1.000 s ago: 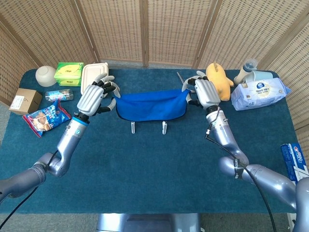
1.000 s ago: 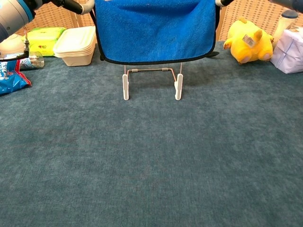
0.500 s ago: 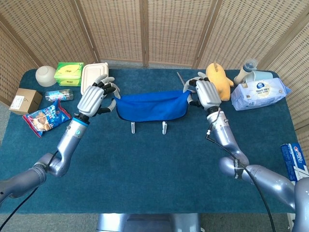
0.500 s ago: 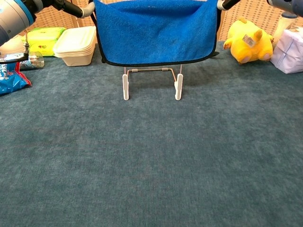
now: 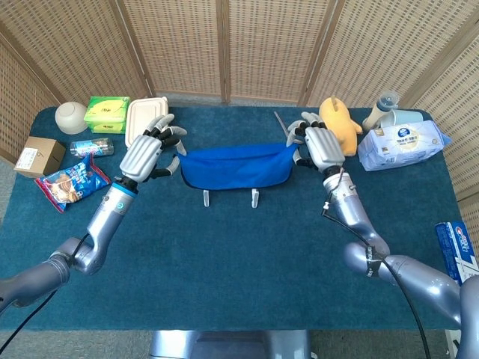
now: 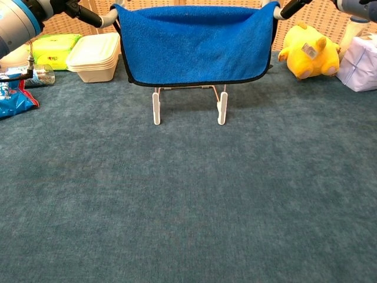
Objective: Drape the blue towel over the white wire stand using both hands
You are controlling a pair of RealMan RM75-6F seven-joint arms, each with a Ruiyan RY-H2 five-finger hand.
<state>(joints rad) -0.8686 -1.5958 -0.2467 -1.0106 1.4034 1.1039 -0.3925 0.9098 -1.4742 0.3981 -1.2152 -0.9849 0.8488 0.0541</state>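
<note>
Blue towel: upper centre of the head view, stretched sideways between the two hands, its middle sagging. In the chest view it hangs as a broad sheet with a dark edge; its lower hem covers the top of the stand.

White wire stand: directly below the towel on the table. Two white feet and a thin crossbar show under the hem; the upper part is hidden by cloth. Whether the towel rests on the wire cannot be told.

Left hand: left of the towel, upper left of centre. It pinches the towel's left corner; the other fingers are fanned upward.

Right hand: right of the towel, holding the right corner, fingers curled toward it.

Table: dark teal cloth surface.

Upper left of the head view: pale bowl, green packet, white lidded container, small clear bottle, cardboard box, blue snack bag.

Upper right: yellow plush toy, wipes pack.
</note>
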